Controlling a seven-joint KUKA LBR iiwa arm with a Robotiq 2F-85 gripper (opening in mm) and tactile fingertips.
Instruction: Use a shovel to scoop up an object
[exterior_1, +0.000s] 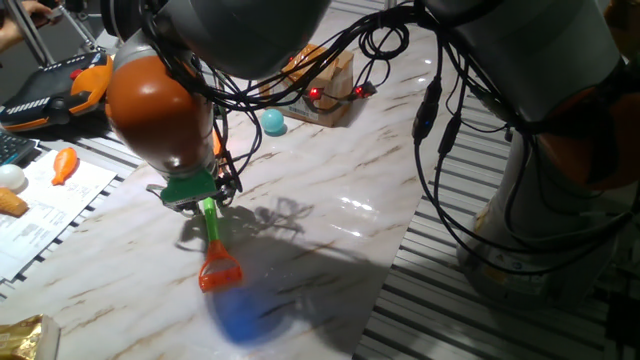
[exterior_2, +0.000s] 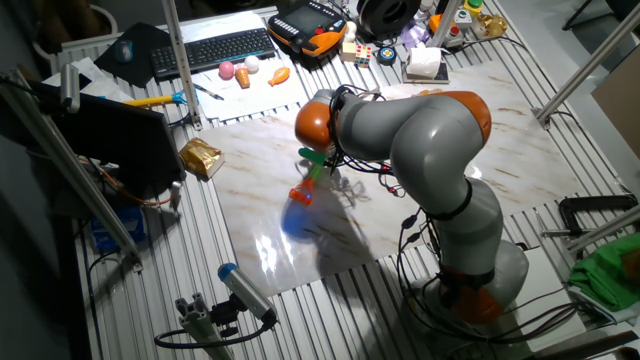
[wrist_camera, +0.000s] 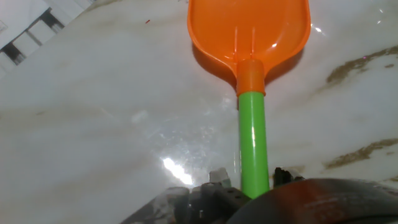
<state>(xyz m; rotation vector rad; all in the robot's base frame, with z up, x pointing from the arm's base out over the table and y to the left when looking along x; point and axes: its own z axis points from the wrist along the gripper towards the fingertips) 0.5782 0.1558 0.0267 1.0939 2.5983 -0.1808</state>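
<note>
My gripper (exterior_1: 203, 197) is closing on the thin green shaft of the shovel (exterior_1: 213, 243), which points toward the table's front. Its orange blade (exterior_1: 218, 272) is on the marble table (exterior_1: 340, 210). In the hand view the blade (wrist_camera: 249, 28) is empty and the green shaft (wrist_camera: 254, 143) runs back between my gripper's (wrist_camera: 251, 180) fingers. The small teal-blue ball (exterior_1: 273, 122) lies far behind, near the back of the table and apart from the blade. In the other fixed view the shovel (exterior_2: 308, 184) lies on the table below my gripper (exterior_2: 319, 158); the ball is hidden there.
A brown cardboard box (exterior_1: 325, 85) with wires stands right of the ball. An orange carrot toy (exterior_1: 64, 163) lies on paper off the table's left. A gold packet (exterior_2: 200, 157), a keyboard (exterior_2: 215, 47) and small toys (exterior_2: 352, 52) sit beyond the table edges. A blue patch (exterior_1: 240, 315) shows on the marble.
</note>
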